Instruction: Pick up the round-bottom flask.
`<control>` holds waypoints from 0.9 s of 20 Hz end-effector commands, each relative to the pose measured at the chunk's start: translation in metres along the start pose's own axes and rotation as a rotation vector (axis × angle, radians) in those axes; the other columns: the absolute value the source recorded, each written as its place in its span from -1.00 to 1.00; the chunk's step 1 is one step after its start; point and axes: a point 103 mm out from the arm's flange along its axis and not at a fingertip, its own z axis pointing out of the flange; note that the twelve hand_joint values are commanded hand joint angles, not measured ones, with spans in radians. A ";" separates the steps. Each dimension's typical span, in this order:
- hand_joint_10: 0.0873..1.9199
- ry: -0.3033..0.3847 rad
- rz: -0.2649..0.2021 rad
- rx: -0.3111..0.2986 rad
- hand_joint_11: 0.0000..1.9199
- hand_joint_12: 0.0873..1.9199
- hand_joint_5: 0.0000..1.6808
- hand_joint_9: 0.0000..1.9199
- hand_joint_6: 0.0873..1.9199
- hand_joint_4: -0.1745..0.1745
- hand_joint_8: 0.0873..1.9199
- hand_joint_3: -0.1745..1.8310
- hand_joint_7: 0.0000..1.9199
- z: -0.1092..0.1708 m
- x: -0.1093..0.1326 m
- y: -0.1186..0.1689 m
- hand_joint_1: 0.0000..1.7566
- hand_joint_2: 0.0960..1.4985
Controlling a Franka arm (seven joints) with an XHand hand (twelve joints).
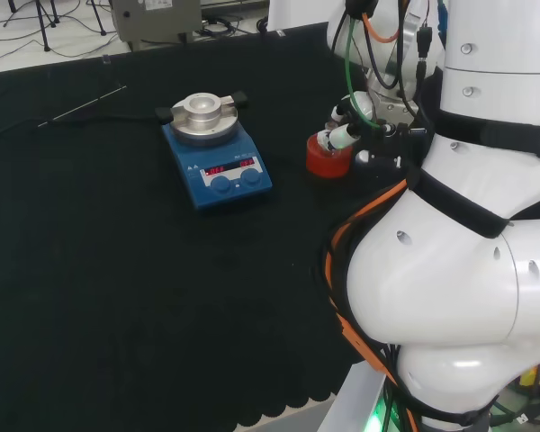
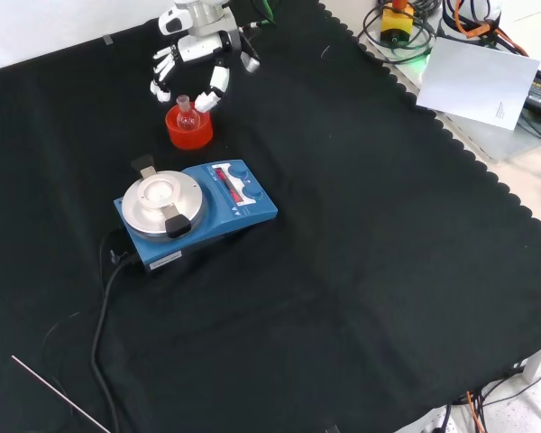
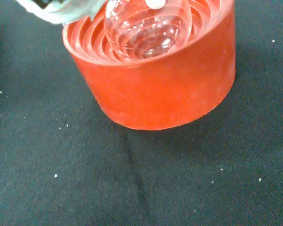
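A small clear round-bottom flask [image 2: 187,115] sits upright in a red ribbed stand [image 2: 189,131] near the far side of the cloth in the front view. The hand [image 2: 194,50] hangs just above it, open, with fingers [image 2: 214,93] spread down on either side of the flask's neck and apart from it. In the head view the hand [image 1: 346,135] is over the red stand [image 1: 328,162], close to the arm's white links. The wrist view shows the flask's bulb [image 3: 148,26] resting in the stand [image 3: 155,89], with a blurred white part of the hand [image 3: 61,12] beside it.
A blue hotplate stirrer [image 2: 198,209] with a round metal top stands close in front of the stand in the front view; its black cable [image 2: 104,316] trails off. A thin metal rod [image 2: 59,394] lies near the cloth's corner. The stirrer [image 1: 218,148] is left of the stand in the head view.
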 end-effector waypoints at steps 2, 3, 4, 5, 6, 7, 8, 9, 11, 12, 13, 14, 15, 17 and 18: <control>-0.42 -0.006 0.003 0.002 -0.88 0.37 -0.34 -0.48 -0.43 -0.11 -0.41 -0.20 -0.60 0.003 0.000 0.002 -0.06 -0.26; -0.42 -0.009 0.003 -0.002 -0.88 0.37 -0.33 -0.48 -0.42 -0.11 -0.41 -0.20 -0.60 0.003 0.001 0.002 -0.05 -0.26; -0.42 -0.010 0.004 -0.004 -0.88 0.37 -0.32 -0.48 -0.41 -0.11 -0.41 -0.19 -0.60 0.003 0.001 0.002 -0.05 -0.26; -0.42 -0.010 0.004 -0.004 -0.88 0.37 -0.32 -0.47 -0.39 -0.11 -0.41 -0.19 -0.60 0.003 0.001 0.002 -0.05 -0.26; -0.42 -0.010 0.004 -0.006 -0.88 0.37 -0.32 -0.47 -0.37 -0.11 -0.41 -0.18 -0.60 0.003 0.001 0.002 -0.05 -0.26; -0.42 -0.010 0.004 -0.006 -0.87 0.37 -0.31 -0.47 -0.36 -0.11 -0.41 -0.18 -0.60 0.003 0.001 0.002 -0.04 -0.26; -0.42 -0.012 0.004 -0.007 -0.87 0.37 -0.31 -0.47 -0.35 -0.11 -0.41 -0.18 -0.59 0.003 0.001 0.002 -0.04 -0.26; -0.42 -0.010 0.005 -0.008 -0.87 0.37 -0.30 -0.47 -0.34 -0.11 -0.41 -0.17 -0.59 0.003 0.001 0.002 -0.04 -0.26; -0.42 -0.011 0.005 -0.011 -0.87 0.37 -0.28 -0.47 -0.32 -0.11 -0.40 -0.17 -0.59 0.003 0.001 0.004 -0.03 -0.25; -0.42 -0.010 0.009 -0.010 -0.87 0.37 -0.26 -0.46 -0.31 -0.11 -0.40 -0.17 -0.59 0.003 0.000 0.005 -0.03 -0.25; -0.42 -0.005 0.012 -0.011 -0.86 0.37 -0.25 -0.46 -0.30 -0.11 -0.40 -0.17 -0.58 0.003 0.000 0.006 -0.02 -0.24; -0.41 -0.007 0.013 -0.015 -0.86 0.37 -0.23 -0.46 -0.28 -0.11 -0.40 -0.16 -0.58 0.003 -0.001 0.006 -0.02 -0.23; -0.41 -0.007 0.014 -0.018 -0.86 0.37 -0.21 -0.45 -0.27 -0.11 -0.40 -0.16 -0.58 0.003 -0.001 0.007 -0.02 -0.22; -0.41 -0.007 0.019 -0.022 -0.85 0.37 -0.18 -0.45 -0.25 -0.12 -0.40 -0.16 -0.57 0.003 -0.001 0.007 -0.01 -0.20; -0.41 -0.006 0.021 -0.022 -0.85 0.37 -0.17 -0.45 -0.24 -0.12 -0.40 -0.15 -0.57 0.003 -0.001 0.008 -0.01 -0.19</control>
